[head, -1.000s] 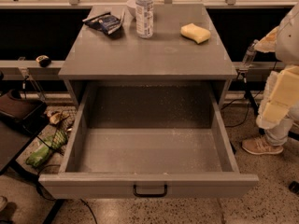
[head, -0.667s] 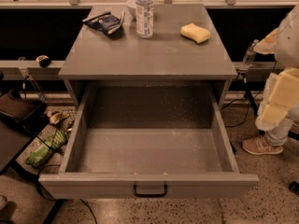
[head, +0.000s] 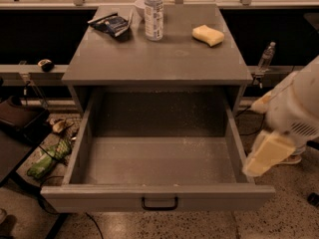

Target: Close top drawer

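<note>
Grey cabinet, laminate or painted metal; entries follow.

Item 1, top drawer (head: 157, 161): wide and deep, drawn far out toward the camera from under the tabletop (head: 159, 59). Nothing shows inside it, and its floor looks dusty. The front panel lies nearest the camera, with a small black bar handle (head: 159, 203) at its centre.
- Handling, as I judge it: stiff, boxy and hard-faced, not fragile. It is bulky but unloaded, so a steady push should slide it home.
- Where to take it: the flat front panel, at or just beside the handle, pressed square on. Pressing near a corner could rack it on its runners. I judge that no grasp is needed.

Item 2, my claw (head: 265, 156): pale yellow, at the end of the white arm. It sits beside the drawer's right wall, near the front corner and apart from the handle. It is apart; whether it is closing I cannot tell.

Item 3, tabletop contents, to be left alone:
- a water bottle (head: 153, 13), upright at rear centre
- a yellow sponge (head: 208, 35), at rear right
- a dark packet (head: 112, 24), at rear left

A hard slam might topple the bottle.

Status: drawer open, closing push not yet made.
</note>
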You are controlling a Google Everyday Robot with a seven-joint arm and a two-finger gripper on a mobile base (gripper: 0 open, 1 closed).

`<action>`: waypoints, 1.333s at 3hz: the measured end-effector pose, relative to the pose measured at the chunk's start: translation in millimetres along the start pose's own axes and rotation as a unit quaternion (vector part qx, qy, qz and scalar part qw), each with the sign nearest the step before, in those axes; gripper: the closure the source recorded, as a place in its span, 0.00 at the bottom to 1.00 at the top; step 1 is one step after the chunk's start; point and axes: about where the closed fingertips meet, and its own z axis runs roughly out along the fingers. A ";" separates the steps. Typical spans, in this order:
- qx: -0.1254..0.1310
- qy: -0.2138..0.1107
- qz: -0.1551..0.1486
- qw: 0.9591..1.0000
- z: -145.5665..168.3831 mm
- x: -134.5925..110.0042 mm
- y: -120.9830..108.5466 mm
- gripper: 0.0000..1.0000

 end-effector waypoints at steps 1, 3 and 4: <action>0.008 0.019 0.024 0.999 55.1 18.6 28.2 0.43; -0.015 0.039 0.059 0.997 158.4 95.0 122.3 0.89; -0.030 0.033 0.071 0.996 201.4 129.3 172.7 1.00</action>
